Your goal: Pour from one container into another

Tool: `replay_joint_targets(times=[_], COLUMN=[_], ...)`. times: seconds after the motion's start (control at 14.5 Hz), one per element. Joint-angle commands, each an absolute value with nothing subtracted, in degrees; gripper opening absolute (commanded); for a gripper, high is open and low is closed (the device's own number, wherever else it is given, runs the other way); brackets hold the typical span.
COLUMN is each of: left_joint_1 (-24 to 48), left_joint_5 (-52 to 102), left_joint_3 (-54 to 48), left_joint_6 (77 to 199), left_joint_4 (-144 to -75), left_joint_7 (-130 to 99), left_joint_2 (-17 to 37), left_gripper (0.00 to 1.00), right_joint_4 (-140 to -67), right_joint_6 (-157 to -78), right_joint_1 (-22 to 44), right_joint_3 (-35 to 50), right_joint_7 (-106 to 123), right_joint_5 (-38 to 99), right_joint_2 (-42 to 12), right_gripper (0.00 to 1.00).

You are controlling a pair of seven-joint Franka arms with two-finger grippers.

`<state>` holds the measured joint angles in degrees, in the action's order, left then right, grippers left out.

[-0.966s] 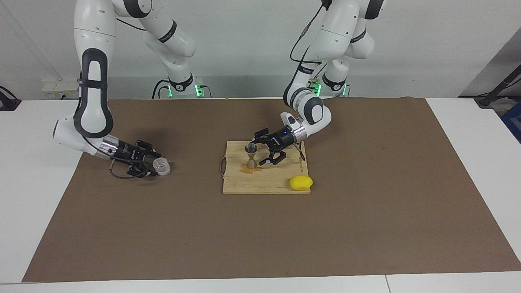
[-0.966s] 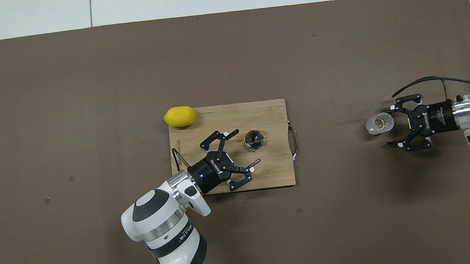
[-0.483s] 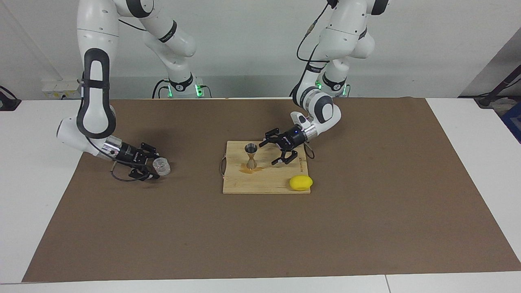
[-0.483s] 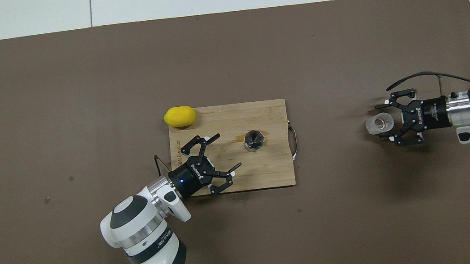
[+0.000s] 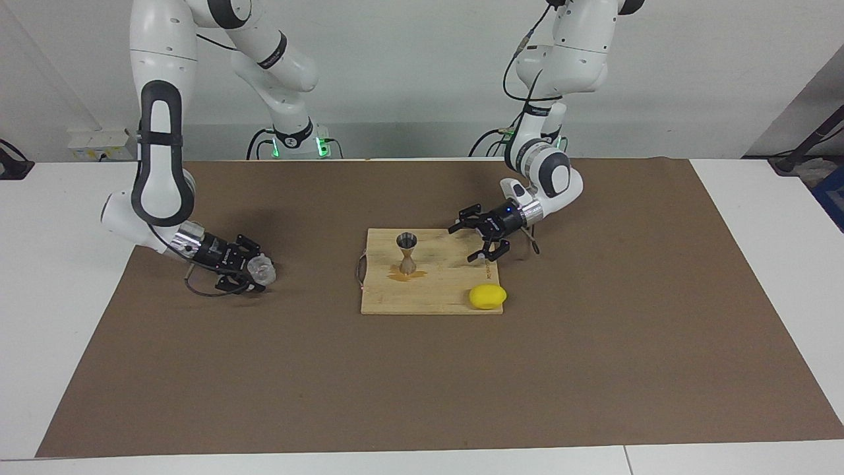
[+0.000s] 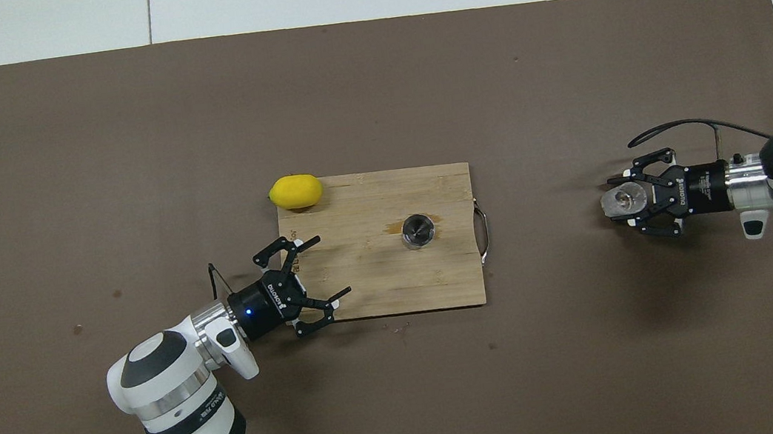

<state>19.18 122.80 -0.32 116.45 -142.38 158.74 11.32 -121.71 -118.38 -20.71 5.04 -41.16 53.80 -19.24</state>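
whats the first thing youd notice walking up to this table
The metal jigger standing upright on the wooden board, with a yellow lemon at the board's corner. At the right arm's end, the right gripper closes around a clear glass; the left gripper hangs open over the board's edge.

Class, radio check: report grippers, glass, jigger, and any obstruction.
Right gripper shut on glass, on the mat. Left gripper open, over board edge. Jigger upright on board, free. Lemon at board corner, not obstructing.

Both arms: glossy white shells, black joint bands, silver wrist rings. Black skeletal two-finger grippers, left gripper [image 5: 480, 241] with blue LED, right gripper [image 5: 245, 274] trailing a black cable. Green lights at bases.
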Motion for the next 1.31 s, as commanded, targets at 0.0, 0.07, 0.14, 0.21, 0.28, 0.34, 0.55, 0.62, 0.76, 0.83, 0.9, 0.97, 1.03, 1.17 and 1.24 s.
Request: replay_joint_targets(times=[0.0,0.07,0.14,0.21,0.28,0.34,0.55,0.62,0.76,0.83,0.9,0.97,1.03,1.17,1.24], left_joint_1=[12.8,10.8,9.2,7.3,5.7,3.9,-3.7,-6.5,-11.7,-14.3,-16.2,-18.0,-19.3,-21.8,-22.5], left_joint_5=[115.4,112.3,109.5,106.3,103.2,100.0,87.8,83.3,73.1,68.6,64.0,59.3,54.9,48.5,45.0], left_joint_3=[-0.8,-0.7,-0.7,-0.6,-0.6,-0.6,-0.5,-0.5,-0.4,-0.4,-0.4,-0.4,-0.5,-0.4,-0.4], left_joint_6=[112.4,111.5,110.4,109.9,109.8,109.2,107.8,107.0,105.5,104.2,102.8,102.1,101.9,100.5,99.1], left_joint_4=[-145.5,-145.7,-146.0,-146.0,-145.9,-145.6,-143.4,-141.9,-138.8,-137.3,-135.3,-132.7,-129.6,-123.0,-119.6], left_joint_7=[168.2,168.2,168.1,168.1,168.0,168.0,165.8,164.7,163.2,162.4,160.6,158.6,157.2,156.4,154.5], left_joint_2=[9.1,8.8,8.7,8.5,8.4,8.4,8.8,9.1,9.5,9.7,10.0,10.9,11.5,13.0,13.6], left_gripper=[1.00,1.00,1.00,1.00,1.00,1.00,1.00,1.00,1.00,1.00,1.00,1.00,1.00,1.00,1.00], right_joint_4=[-122.9,-122.7,-122.3,-122.3,-122.3,-122.3,-122.3,-122.3,-122.2,-121.6,-121.5,-121.4,-121.4,-120.8,-120.0], right_joint_6=[-119.2,-119.3,-119.2,-119.3,-119.4,-119.9,-121.2,-122.2,-123.4,-123.6,-123.5,-123.4,-123.2,-122.9,-122.6], right_joint_1=[-20.7,-20.7,-20.7,-20.0,-18.7,-17.5,-13.2,-11.3,-8.4,-7.1,-6.4,-5.6,-4.5,-2.1,-1.2], right_joint_3=[5.3,5.3,5.3,5.4,5.3,5.3,5.2,5.1,5.1,5.1,5.1,5.2,5.1,5.1,5.2], right_joint_7=[-42.2,-43.2,-44.5,-45.0,-45.6,-48.0,-53.9,-56.4,-59.4,-61.2,-62.5,-63.4,-64.6,-67.9,-70.0], right_joint_5=[55.5,55.5,55.5,55.5,55.5,55.4,54.7,54.2,51.2,49.8,48.5,47.6,46.9,44.3,42.4], right_joint_2=[-17.8,-17.8,-17.6,-16.7,-15.7,-14.5,-11.7,-10.7,-9.6,-9.2,-8.6,-7.8,-7.2,-6.2,-6.2], right_gripper=[0.28,0.12,0.00,0.00,0.00,0.00,0.00,0.00,0.00,0.00,0.00,0.00,0.00,0.00,0.00])
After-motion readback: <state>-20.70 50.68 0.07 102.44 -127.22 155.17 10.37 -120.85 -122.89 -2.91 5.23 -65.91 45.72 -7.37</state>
